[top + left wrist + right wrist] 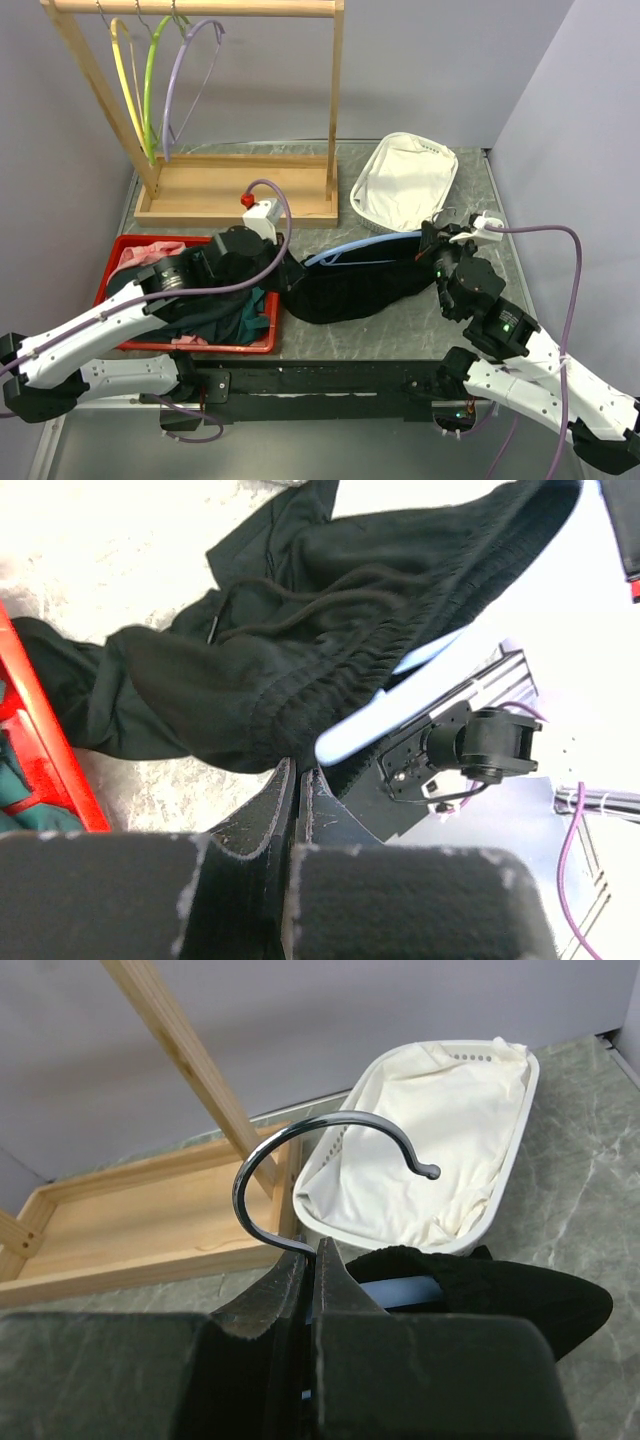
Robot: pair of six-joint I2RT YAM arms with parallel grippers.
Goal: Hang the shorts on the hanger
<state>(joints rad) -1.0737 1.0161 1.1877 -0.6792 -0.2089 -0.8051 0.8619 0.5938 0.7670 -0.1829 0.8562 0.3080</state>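
Shorts (350, 285): black, limp, bunched (drawstring waistband showing), partly over the pale blue hanger (370, 243), held up above the counter (400, 325). Your left claw (300, 775) is pinched shut on their waistband. Your right claw (312, 1255) is clamped on the hanger below its hook (300, 1140).

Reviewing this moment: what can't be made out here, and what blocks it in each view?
Top view: the black fabric shorts cover most of the light blue plastic hanger, so how far it is threaded is unclear.
Top view: the left arm covers much of the red plastic bin.
Right wrist: the right gripper hides the hanger's neck below its metal hook.
Left wrist: background beyond the left gripper is overexposed.
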